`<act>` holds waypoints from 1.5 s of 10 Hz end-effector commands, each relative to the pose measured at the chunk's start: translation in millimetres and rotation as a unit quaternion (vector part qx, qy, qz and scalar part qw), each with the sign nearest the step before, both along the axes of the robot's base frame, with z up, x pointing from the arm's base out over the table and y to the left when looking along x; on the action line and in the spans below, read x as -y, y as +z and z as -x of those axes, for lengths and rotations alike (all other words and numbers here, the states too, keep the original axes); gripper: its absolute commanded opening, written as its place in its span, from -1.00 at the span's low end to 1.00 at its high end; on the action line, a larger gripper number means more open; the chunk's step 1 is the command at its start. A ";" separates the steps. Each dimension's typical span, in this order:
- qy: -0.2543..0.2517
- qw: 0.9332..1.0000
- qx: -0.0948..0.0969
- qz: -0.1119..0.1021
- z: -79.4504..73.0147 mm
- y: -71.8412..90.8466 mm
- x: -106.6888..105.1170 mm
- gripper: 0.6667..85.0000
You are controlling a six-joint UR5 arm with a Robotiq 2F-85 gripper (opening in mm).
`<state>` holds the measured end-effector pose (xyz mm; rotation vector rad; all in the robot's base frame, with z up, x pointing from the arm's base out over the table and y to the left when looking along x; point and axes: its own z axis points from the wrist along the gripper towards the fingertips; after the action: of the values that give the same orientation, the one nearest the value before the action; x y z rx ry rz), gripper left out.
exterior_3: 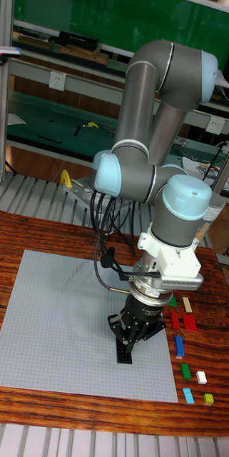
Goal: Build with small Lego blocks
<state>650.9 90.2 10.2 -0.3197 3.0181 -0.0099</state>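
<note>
My gripper points straight down over the front right part of the grey baseplate. Its black fingers come together in a V. Their tips are together at a long, flat black Lego piece that lies on the plate. The fingers hide the far end of the piece. Loose Lego blocks lie on the wood to the right of the plate: a green one, a beige one, two red ones and a blue one.
More loose blocks lie near the plate's front right corner: green, white, light blue and yellow-green. A black cable loops off the wrist above the plate. The wooden table ends at a metal frame in front.
</note>
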 end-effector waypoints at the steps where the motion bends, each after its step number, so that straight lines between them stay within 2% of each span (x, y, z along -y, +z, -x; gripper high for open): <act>1: -0.004 1.000 -0.003 -0.005 -2.7 1.6 2.7 -0.98; 9: 0.003 1.000 -0.010 -0.010 -4.6 -11.1 1.9 -0.98; 11: 0.004 1.000 -0.017 -0.008 4.1 -0.6 2.2 -0.98; 13: 0.007 0.999 -0.036 -0.014 11.3 18.9 7.9 -0.98; 15: 0.010 0.999 -0.034 -0.011 11.3 20.2 11.1 -0.98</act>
<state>642.8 81.6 20.9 -0.3562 3.0683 0.0170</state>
